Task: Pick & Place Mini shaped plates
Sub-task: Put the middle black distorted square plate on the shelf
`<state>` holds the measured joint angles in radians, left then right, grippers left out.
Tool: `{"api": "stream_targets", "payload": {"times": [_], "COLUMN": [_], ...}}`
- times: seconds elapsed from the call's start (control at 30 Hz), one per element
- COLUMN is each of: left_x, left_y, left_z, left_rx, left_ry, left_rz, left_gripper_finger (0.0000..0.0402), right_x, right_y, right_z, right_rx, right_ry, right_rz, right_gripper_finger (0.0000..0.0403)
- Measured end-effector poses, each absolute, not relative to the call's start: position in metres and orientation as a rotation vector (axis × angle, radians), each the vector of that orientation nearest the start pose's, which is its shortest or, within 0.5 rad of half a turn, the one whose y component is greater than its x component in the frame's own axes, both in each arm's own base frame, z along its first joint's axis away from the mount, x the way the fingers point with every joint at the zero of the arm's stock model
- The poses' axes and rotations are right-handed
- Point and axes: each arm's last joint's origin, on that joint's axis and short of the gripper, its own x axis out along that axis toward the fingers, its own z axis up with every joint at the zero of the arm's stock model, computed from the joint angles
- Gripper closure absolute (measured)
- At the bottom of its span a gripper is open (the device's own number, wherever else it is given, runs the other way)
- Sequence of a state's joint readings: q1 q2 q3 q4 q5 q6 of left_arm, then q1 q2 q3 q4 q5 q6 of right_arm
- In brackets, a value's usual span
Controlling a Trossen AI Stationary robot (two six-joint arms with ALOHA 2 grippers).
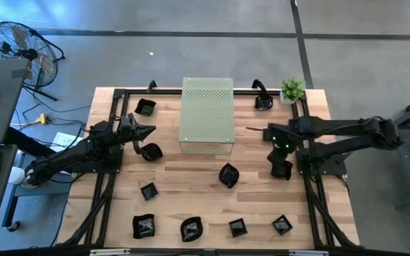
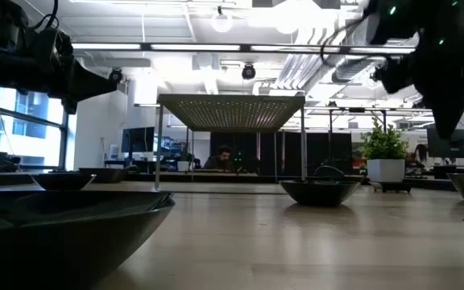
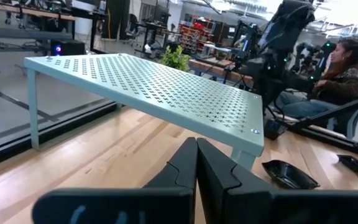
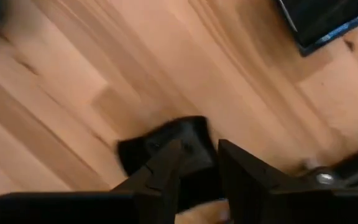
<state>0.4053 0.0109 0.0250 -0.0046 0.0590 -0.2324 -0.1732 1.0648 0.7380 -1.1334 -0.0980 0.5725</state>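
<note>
Several mini shaped plates, small glossy black dishes, rest flat on the wooden table: one [image 1: 228,174] mid-table, a row along the near edge [image 1: 191,227], others near the left arm [image 1: 151,151] and at the far edge [image 1: 145,107]. My right gripper [image 4: 199,169] points down, open, well above the table [image 2: 445,105], over a black plate [image 4: 166,143] at the right side [image 1: 282,169]; it touches nothing. My left gripper [image 3: 196,168] is shut, level and empty, left of the pale green perforated box [image 1: 206,116].
The green box [image 3: 166,87] stands on legs at the table's far middle. A small potted plant [image 1: 291,89] sits at the far right corner. Black frame rails [image 1: 105,185] run along the table's sides. Bare wood lies between the plates at mid-table.
</note>
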Motion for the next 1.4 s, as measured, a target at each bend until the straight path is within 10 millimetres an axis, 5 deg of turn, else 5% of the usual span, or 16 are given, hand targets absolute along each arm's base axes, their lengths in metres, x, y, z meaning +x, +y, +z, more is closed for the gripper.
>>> {"api": "stream_targets", "payload": {"times": [0.3, 0.63, 0.97, 1.4], "left_x": [0.089, 0.089, 0.092, 0.094], "left_y": [0.037, 0.037, 0.039, 0.039], "left_z": [0.170, 0.169, 0.165, 0.162], "left_rx": [-0.230, -0.232, -0.243, -0.257], "left_ry": [-0.045, -0.041, 0.004, 0.038], "left_rz": [0.362, 0.369, 0.377, 0.379], "left_gripper_finger": [0.0401, 0.0401, 0.0401, 0.0401], "right_x": [0.170, 0.182, 0.178, 0.175], "right_y": [-0.046, -0.025, -0.031, -0.048], "right_z": [0.195, 0.186, 0.185, 0.173], "right_rx": [0.525, 0.334, 0.333, 0.458], "right_ry": [1.501, 1.545, 1.597, 1.711], "right_rz": [-0.242, 0.063, -0.190, -0.231], "right_gripper_finger": [0.0290, 0.0289, 0.0288, 0.0267]}}
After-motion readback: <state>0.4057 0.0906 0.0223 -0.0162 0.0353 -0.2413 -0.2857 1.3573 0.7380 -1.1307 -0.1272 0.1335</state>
